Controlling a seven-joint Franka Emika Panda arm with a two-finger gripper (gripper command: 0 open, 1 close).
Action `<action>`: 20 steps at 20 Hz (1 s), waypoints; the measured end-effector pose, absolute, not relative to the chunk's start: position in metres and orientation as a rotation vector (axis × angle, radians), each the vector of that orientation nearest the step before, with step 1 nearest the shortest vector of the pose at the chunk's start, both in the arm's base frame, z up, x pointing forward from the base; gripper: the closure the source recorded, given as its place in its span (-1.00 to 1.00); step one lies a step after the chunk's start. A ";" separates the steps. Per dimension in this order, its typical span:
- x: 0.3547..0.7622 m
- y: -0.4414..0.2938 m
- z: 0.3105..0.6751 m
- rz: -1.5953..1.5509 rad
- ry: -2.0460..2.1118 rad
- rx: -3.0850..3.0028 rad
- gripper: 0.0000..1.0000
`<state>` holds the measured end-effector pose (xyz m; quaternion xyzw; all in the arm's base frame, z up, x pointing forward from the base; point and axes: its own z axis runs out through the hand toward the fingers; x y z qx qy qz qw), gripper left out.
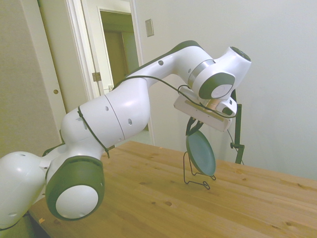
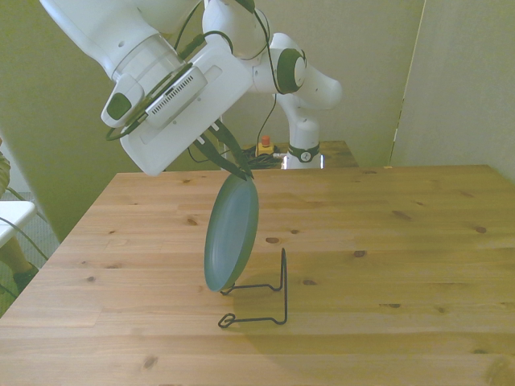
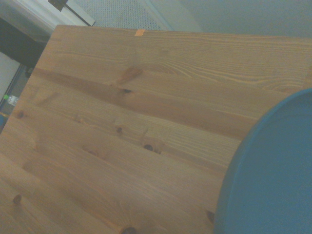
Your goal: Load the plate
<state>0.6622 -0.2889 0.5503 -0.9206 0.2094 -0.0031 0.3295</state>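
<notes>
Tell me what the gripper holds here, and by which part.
The gripper holds the plate by its top rim, jaws shut on the edge, plate nearly upright over the wire stand.

You are looking at a knotty pine bench [image 2: 386,241] of long glued planks, warmly lit. In the side view, a plain pale wall [image 1: 277,59] rises behind its far edge, carrying a small grey wall plate [image 1: 149,28]. Beside that, a white-framed doorway [image 1: 116,44] opens onto a dimmer room. A closed pale door [image 1: 29,79] with a round knob stands nearer you. In the front view, a beige wall [image 2: 362,72] meets a lighter panel [image 2: 467,80].
</notes>
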 end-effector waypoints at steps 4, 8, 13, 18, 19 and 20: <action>0.662 -0.291 0.544 0.003 0.539 -2.405 1.00; 0.665 -0.292 0.533 0.021 0.542 -2.402 1.00; 0.666 -0.290 0.532 0.022 0.534 -2.403 1.00; 0.668 -0.291 0.526 0.019 0.495 -2.397 1.00; 0.668 -0.292 0.524 0.019 0.489 -2.394 1.00; 0.668 -0.292 0.522 0.019 0.477 -2.390 1.00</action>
